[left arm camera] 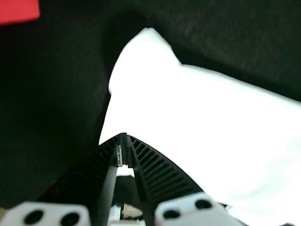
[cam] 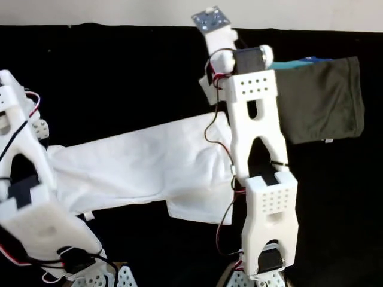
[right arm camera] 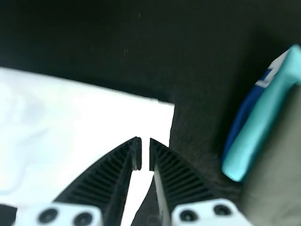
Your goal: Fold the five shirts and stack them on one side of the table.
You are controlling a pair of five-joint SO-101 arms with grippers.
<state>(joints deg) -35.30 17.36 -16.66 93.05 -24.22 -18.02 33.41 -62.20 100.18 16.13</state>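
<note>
**Left claw (left arm camera: pixel 123 139) above white shirt (cam: pixel 137 167), fold starting**

My jaws are closed and empty above the end farthest from folded stack (cam: pixel 323 101). Right claw (right arm camera: pixel 142 153) nearly closed, slit left, over edge nearest stack; grip unclear. Shirt spread beside stack. Next, likely: grip and carry my end stackward, edges aligned.

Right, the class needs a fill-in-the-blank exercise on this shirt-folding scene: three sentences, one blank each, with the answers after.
1. The shirt spread across the table is ___.
2. The folded stack lies toward the high view's ___ edge.
3. The table's surface is ___.

Missing words: white; right; black.
</note>
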